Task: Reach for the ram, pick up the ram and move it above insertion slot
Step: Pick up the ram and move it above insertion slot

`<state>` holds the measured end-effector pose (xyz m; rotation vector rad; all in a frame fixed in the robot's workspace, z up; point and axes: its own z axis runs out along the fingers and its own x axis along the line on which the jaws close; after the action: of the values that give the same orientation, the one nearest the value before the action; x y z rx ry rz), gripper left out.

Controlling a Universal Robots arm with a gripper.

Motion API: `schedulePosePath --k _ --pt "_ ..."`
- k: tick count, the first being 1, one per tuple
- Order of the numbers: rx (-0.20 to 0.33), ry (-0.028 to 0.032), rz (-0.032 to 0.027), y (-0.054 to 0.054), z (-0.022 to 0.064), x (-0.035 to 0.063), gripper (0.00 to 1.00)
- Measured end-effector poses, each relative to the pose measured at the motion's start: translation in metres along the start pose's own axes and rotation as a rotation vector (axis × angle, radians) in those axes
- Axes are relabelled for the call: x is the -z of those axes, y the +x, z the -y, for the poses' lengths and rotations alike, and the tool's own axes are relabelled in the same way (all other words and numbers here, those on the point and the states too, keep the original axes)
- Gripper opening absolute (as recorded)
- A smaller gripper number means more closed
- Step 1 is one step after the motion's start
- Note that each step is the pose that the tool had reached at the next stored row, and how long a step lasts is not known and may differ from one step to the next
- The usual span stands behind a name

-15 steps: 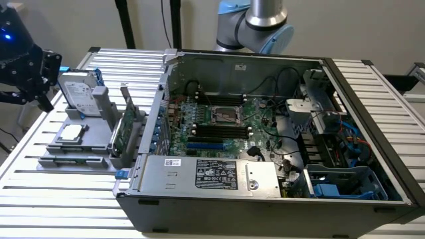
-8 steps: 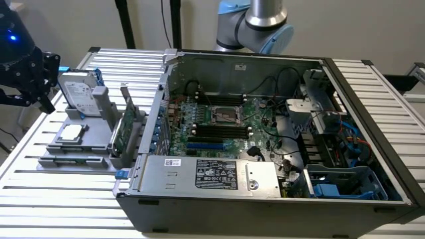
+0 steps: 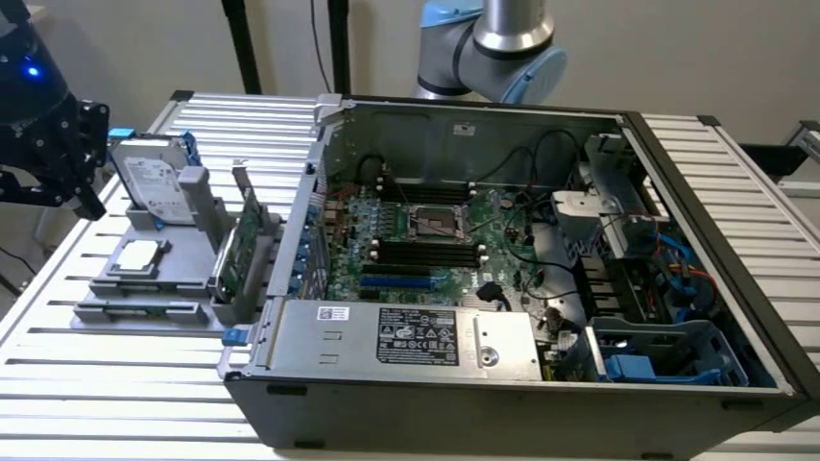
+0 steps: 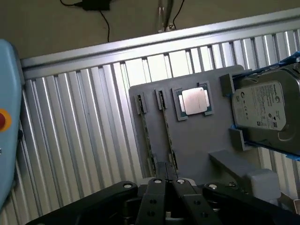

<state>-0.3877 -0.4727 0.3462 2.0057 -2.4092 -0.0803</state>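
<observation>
- The tool hangs over the gray tray. In the wrist view its two black fingers are pressed together, with nothing visible between them.
- The ram stands on edge in a long slot of the tray. A second thin stick sits in a parallel slot just beside it.
- The tips of the tool are above the near end of the ram but apart from it. The stick is not gripped.
- A square processor chip lies flat in a recess of the tray, next to the far ends of the two slots.
- A silver hard drive with blue rails is propped up on the tray, beyond the chip.
- In the exterior view the tray sits on the slatted metal bench, at 9 o'clock from the open computer case.
- A wider green card stands upright at the tray's 3 o'clock edge, just beside the wall of the case.
- In that view the dark body of the tool is at about 10 o'clock from the tray. The pale blue joint of the arm shows at 12 o'clock, behind the case.
- Inside the case the board lies open, with its long black memory slots near the middle, well apart from the tool.
</observation>
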Motion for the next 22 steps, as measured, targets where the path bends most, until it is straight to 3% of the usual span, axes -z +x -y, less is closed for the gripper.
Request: schedulePosePath --k 13,16,19,22 --pt "0.235 -0.0055 -0.0095 0.0001 0.0003 -0.0054 0.11" --pt "0.245 0.0030 -0.0088 0.0001 -0.0019 -0.0059 0.11" --pt "0.246 0.0213 -0.0078 0.0003 -0.0053 -0.0062 0.11" --pt "0.246 0.0221 -0.0077 0.0003 -0.0055 -0.0063 0.11"
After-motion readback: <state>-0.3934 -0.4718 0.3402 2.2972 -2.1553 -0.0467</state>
